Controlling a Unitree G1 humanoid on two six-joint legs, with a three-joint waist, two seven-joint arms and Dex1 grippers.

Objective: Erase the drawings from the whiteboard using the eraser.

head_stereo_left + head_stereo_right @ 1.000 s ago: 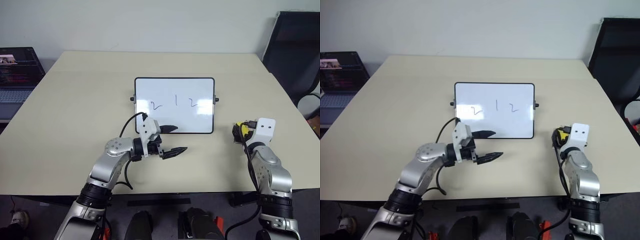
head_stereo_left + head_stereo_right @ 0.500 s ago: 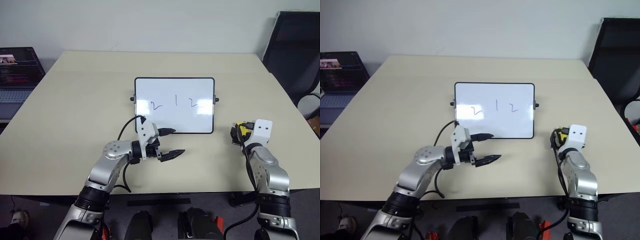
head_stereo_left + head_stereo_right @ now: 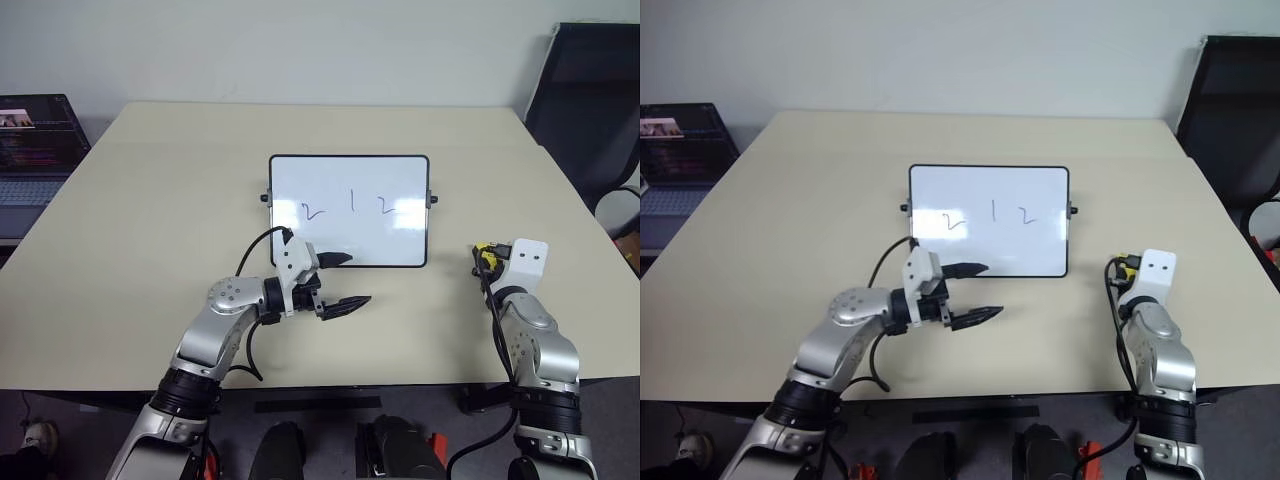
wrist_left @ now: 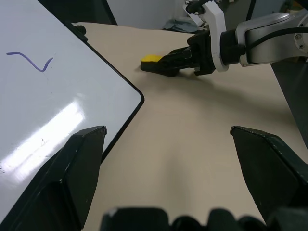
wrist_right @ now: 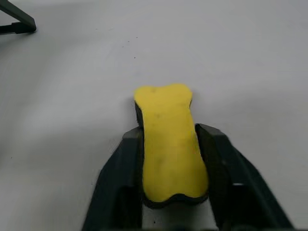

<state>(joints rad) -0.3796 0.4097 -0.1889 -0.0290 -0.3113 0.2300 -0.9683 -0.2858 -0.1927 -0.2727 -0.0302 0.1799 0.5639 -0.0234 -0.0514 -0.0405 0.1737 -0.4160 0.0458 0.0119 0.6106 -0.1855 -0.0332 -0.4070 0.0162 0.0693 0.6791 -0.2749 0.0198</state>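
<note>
The whiteboard [image 3: 348,210] stands at the middle of the table, its drawings [image 3: 351,205] in a row: two squiggles with a short stroke between them. My left gripper [image 3: 360,279] is open and points sideways just in front of the board's near edge, one fingertip over the frame. The yellow eraser [image 5: 169,139] with its black base rests on the table to the right of the board. My right gripper [image 5: 169,132] is shut on it, a finger pressed to each long side. The left wrist view shows the eraser [image 4: 151,58] at that gripper's tips.
A laptop [image 3: 35,140] stands off the table's left side, and a black chair [image 3: 590,100] at the back right. The beige table [image 3: 150,200] has bare surface around the board and toward its front edge.
My right gripper's fingers have closed onto the eraser's sides; they stood open around it before. The left arm has kept still.
</note>
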